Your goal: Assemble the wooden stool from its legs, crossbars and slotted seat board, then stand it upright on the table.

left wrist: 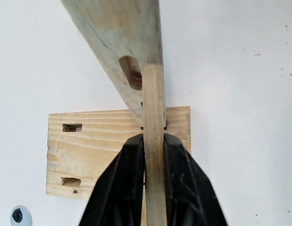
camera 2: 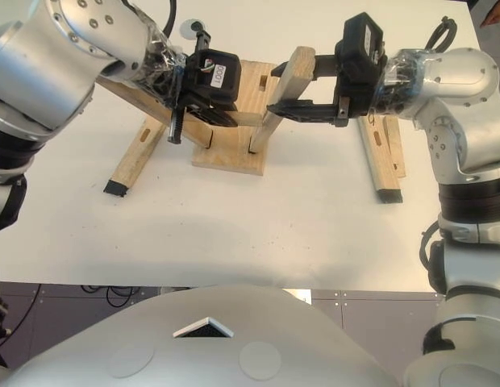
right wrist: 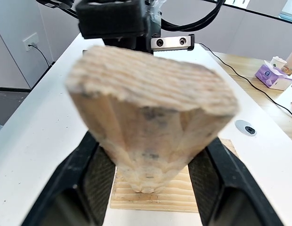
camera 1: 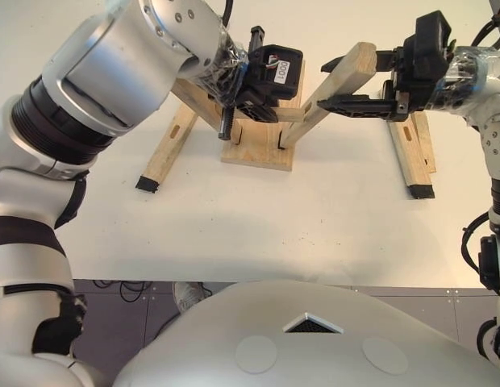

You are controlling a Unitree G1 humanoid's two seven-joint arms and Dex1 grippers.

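The left gripper (left wrist: 154, 141) hangs over the middle of the white surface (camera 1: 234, 226) with its jaws closed narrow on a thin wooden crossbar (left wrist: 154, 103). The crossbar runs out from between the black fingers (left wrist: 132, 165) and its far tip meets the side of a stool leg (camera 1: 359, 63), just beside an oval hole in that leg; whether the tip sits inside a hole cannot be told.

That leg is tilted. Its lower end is down at the seat board (camera 1: 258, 151), near one of the slots, and its upper end leans toward the robot's right. The right gripper (camera 1: 337, 83) holds it near the upper end, one jaw on each side, the ribbed pads (right wrist: 96, 183) against the wood.

The seat board lies flat on the surface below both grippers, two of its slots open along one edge.

Another leg (camera 1: 168, 149) lies on the surface to the left of the board, black foot toward the robot. A further leg (camera 2: 121, 85) runs slantwise beneath the left gripper toward the board. One more leg and a crossbar lie side by side on the right, under the right gripper's wrist, well apart from the board.

A small round grey disc (left wrist: 19, 215) rests on the surface near a corner of the board
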